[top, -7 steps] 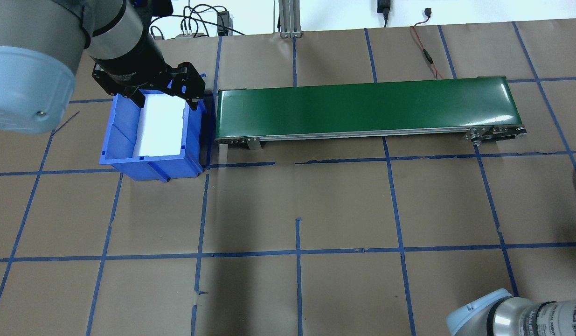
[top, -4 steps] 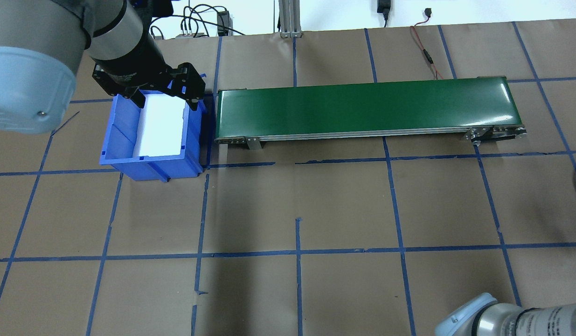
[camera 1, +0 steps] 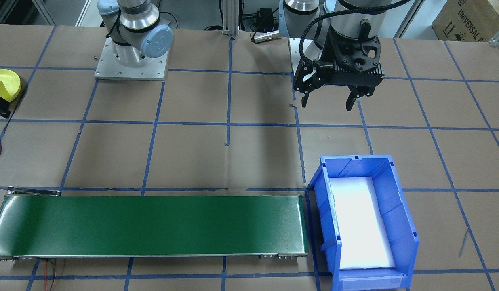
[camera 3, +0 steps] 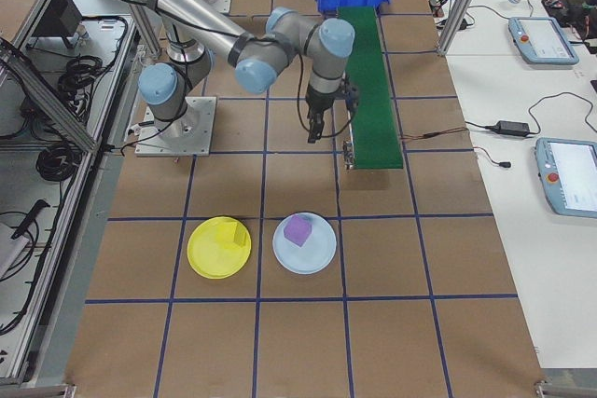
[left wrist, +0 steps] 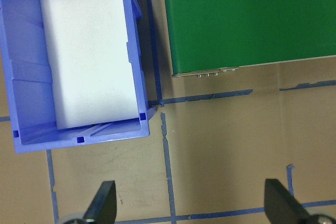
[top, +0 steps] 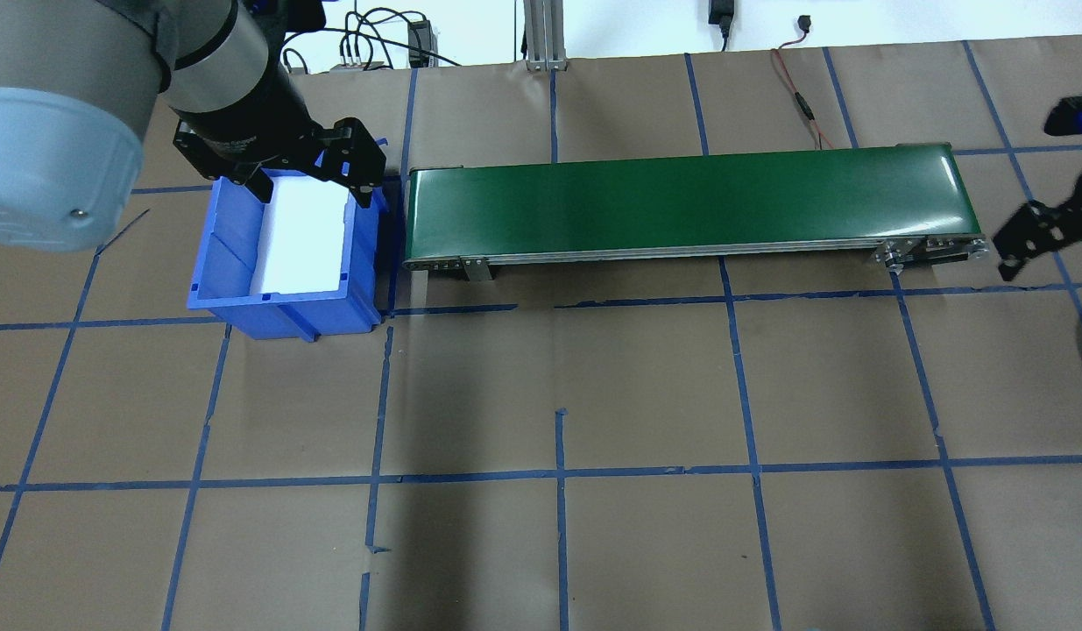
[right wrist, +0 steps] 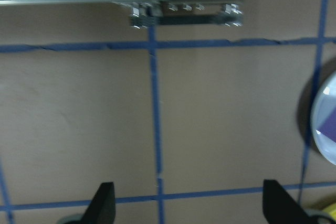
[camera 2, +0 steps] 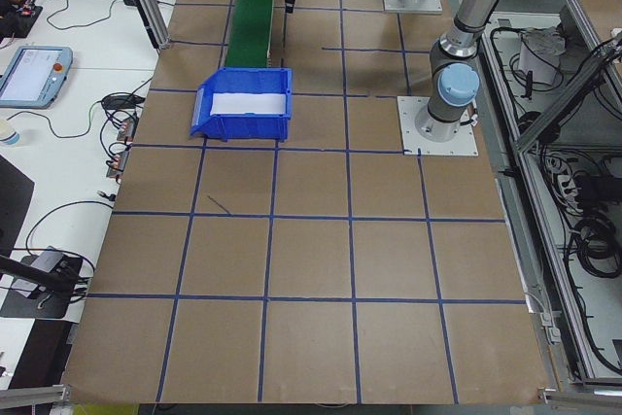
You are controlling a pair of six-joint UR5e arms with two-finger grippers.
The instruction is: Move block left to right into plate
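Near the tabletop's left end, the left gripper (camera 1: 332,103) hangs with fingers apart by the blue bin (camera 1: 398,226), which holds only white foam (camera 1: 360,226). The right gripper (right wrist: 186,205), fingers apart, moves fast past the conveyor (top: 689,202) end. Judging by this, it should move on from there. A purple block (camera 3: 298,229) sits in the pale plate (camera 3: 304,257); a yellow block (camera 3: 232,233) in the yellow plate (camera 3: 207,260).

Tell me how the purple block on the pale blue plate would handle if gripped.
The purple block looks flat-faced and cube-like, so it probably won't roll. It appears small and likely light. Resting loose on the pale blue plate, it might slide if nudged.
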